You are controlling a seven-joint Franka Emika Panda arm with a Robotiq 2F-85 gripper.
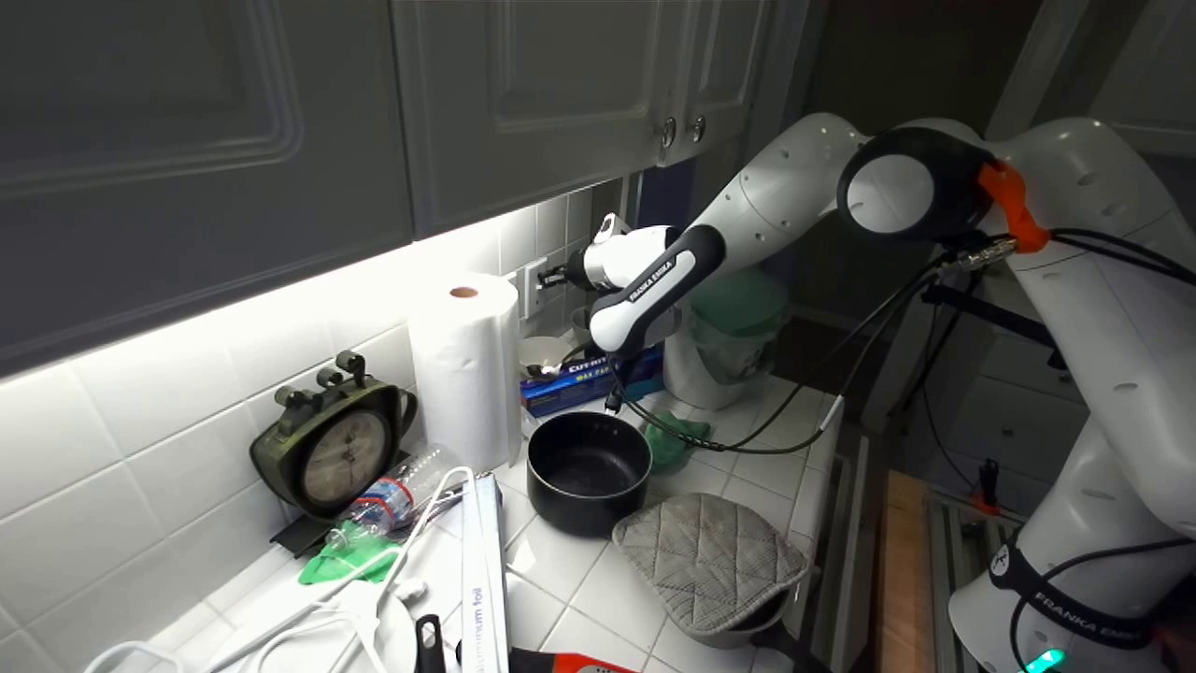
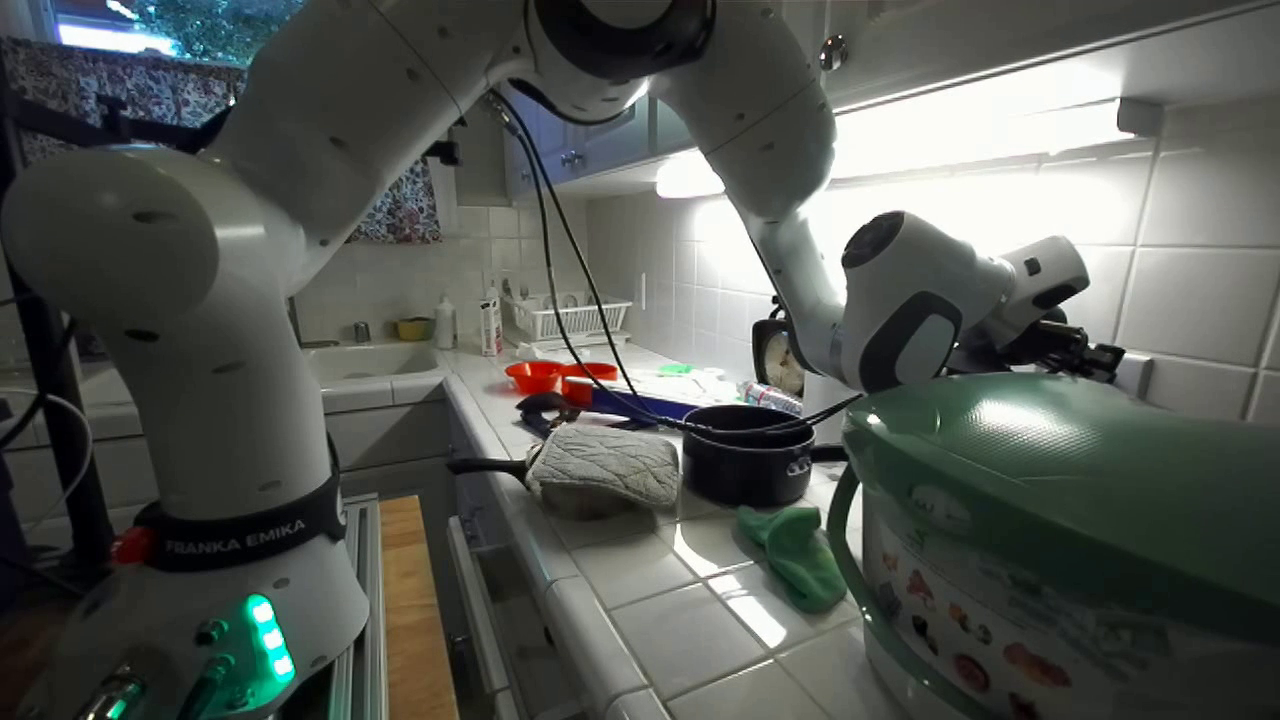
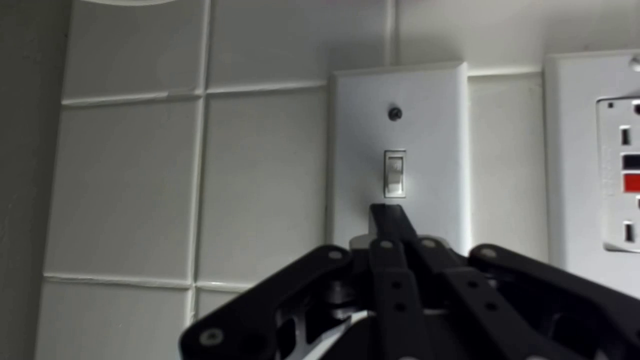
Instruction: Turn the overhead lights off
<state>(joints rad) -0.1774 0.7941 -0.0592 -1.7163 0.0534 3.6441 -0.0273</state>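
Plainly closed hand (image 3: 392,210) just below the light switch (image 3: 395,179) in wrist view, contact unclear.

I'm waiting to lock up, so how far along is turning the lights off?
Not done yet: the gripper is closed and close to the light switch. In hand: apparently the flip, with the gripper just below the switch in the wrist view; contact is unclear. Left: lights out, it seems, since the under-cabinet lamp glows.

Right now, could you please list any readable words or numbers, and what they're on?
"FRANKA EMIKA": robot arm, on a link and base band.
"CUT-RI", "WAX PAP": blue box, partly hidden.
"uminum foil": foil box, cut off.
Too small or blurred: marks on clock, bottle, bucket, carton, pot, switch, outlet.
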